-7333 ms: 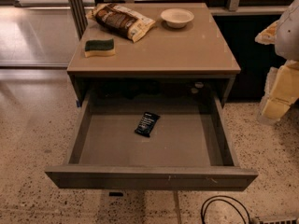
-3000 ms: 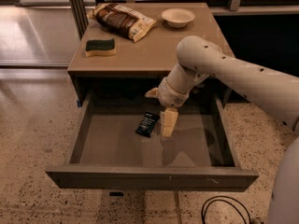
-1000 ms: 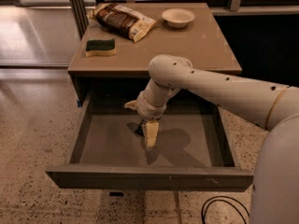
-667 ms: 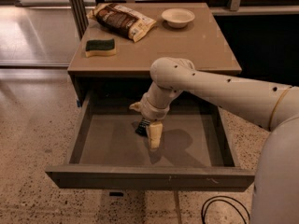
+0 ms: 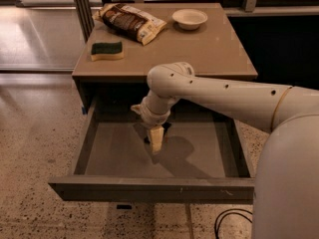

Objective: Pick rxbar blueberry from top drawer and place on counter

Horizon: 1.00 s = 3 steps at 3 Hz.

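Observation:
The top drawer (image 5: 149, 188) stands pulled wide open below the tan counter (image 5: 204, 51). My gripper (image 5: 156, 139) is inside the drawer, pointing down at the middle of its grey floor, right over the spot where the dark rxbar blueberry lies. Only small dark slivers of the rxbar blueberry (image 5: 147, 140) show at the gripper's left and right sides; the rest is hidden by the gripper and wrist. My white arm reaches in from the right, across the drawer's right half.
On the counter are a green-and-yellow sponge (image 5: 106, 50) at the front left, a brown-and-cream snack bag (image 5: 130, 21) at the back left and a white bowl (image 5: 189, 19) at the back. A black cable (image 5: 234, 222) lies on the speckled floor at the lower right.
My arm came in from the right, moved over the bar in the drawer and now covers it. In the last second the gripper shifted slightly left and stayed low over the bar.

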{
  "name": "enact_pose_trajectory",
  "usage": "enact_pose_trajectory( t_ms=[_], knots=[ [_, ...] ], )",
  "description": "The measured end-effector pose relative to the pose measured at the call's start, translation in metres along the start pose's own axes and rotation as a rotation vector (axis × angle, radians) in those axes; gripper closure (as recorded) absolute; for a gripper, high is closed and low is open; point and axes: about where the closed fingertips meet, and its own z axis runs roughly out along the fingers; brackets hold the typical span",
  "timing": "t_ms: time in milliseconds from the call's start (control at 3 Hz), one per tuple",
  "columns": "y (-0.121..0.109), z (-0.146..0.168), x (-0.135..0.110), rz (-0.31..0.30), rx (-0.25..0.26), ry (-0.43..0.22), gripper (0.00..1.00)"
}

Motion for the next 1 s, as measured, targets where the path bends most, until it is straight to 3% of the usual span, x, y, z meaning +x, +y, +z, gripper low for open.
enact_pose_trajectory(
  t_ms=[333,667,1000],
  knots=[
    [-0.014,0.015,-0.008,-0.031,0.005,-0.003,0.00],
    [-0.004,0.021,-0.010,-0.025,-0.074,0.003,0.00],
    [0.003,0.025,-0.003,-0.007,-0.109,0.012,0.00]
  ],
)
